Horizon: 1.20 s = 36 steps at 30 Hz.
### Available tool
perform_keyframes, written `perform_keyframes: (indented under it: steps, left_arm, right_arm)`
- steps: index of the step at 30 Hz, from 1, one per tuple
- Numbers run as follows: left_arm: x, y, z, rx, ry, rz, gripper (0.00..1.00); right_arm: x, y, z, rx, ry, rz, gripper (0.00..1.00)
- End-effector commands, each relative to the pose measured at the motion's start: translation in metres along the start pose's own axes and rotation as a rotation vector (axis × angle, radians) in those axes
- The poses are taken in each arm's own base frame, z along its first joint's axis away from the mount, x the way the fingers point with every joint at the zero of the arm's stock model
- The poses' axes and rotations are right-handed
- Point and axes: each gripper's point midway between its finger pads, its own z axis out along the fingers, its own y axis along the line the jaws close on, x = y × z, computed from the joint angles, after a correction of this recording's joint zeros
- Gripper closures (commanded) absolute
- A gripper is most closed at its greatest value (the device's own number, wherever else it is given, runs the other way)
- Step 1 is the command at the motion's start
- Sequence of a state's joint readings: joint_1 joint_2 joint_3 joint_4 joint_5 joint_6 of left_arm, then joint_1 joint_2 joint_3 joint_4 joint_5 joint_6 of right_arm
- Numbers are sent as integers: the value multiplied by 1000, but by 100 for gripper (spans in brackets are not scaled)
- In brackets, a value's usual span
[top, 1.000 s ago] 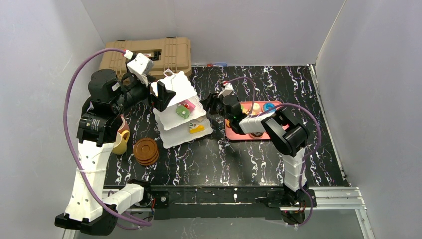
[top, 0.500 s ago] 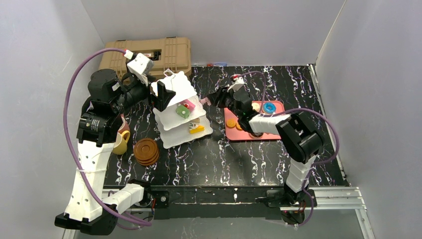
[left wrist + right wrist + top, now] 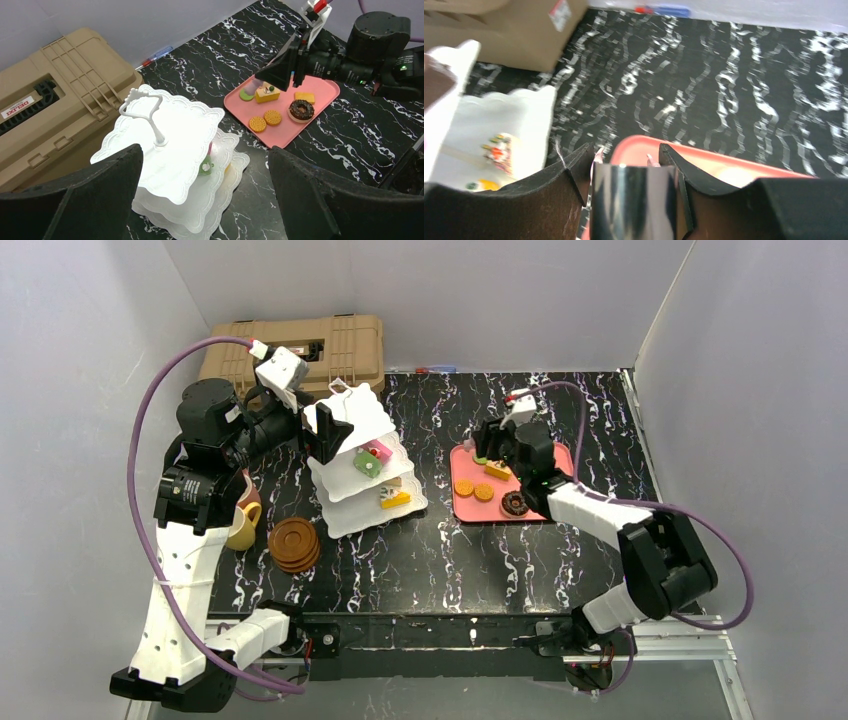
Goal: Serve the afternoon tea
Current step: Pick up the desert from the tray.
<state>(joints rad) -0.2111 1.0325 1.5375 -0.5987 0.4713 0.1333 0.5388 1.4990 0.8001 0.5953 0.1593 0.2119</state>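
The white three-tier stand (image 3: 357,455) carries a pink, a green (image 3: 206,165) and a yellow toy pastry on its lower plates. My left gripper (image 3: 325,428) hovers open above its left side, touching nothing. On the pink tray (image 3: 535,510) lie two round biscuits (image 3: 265,120), a chocolate doughnut (image 3: 301,109), a yellow cake slice (image 3: 266,93) and a green disc (image 3: 246,94). My right gripper (image 3: 492,447) hangs over the tray's far left corner, shut on a shiny metal tool (image 3: 634,200) with pink tips. A yellow cup (image 3: 240,531) and stacked brown saucers (image 3: 294,544) sit at the left.
A tan ribbed case (image 3: 300,348) stands at the back left, behind the stand. A red-and-blue pen (image 3: 435,369) lies against the back wall. Grey walls close in the black marbled table (image 3: 480,560) on three sides.
My right arm has swung right, away from the stand, and now sits over the tray's far left corner. The left arm and the stand have not moved.
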Motion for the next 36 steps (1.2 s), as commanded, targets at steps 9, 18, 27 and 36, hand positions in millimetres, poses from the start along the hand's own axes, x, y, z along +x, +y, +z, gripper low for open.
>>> perform_keyframes:
  steps: [9, 18, 27, 36]
  left_arm:
    - [-11, -5, -4, 23, -35, -5, 7]
    - [-10, -5, -4, 20, -33, -9, 7]
    - [-12, -6, -5, 25, -33, -12, 7]
    - [-13, -5, -5, 23, -34, -12, 7]
  right_arm:
    - [7, -71, -31, 107, 60, -183, 42]
    - [23, -79, -29, 84, 94, -206, 40]
    - [36, -72, -17, 0, 108, -206, 38]
    - [43, -77, -8, 6, 121, -233, 40]
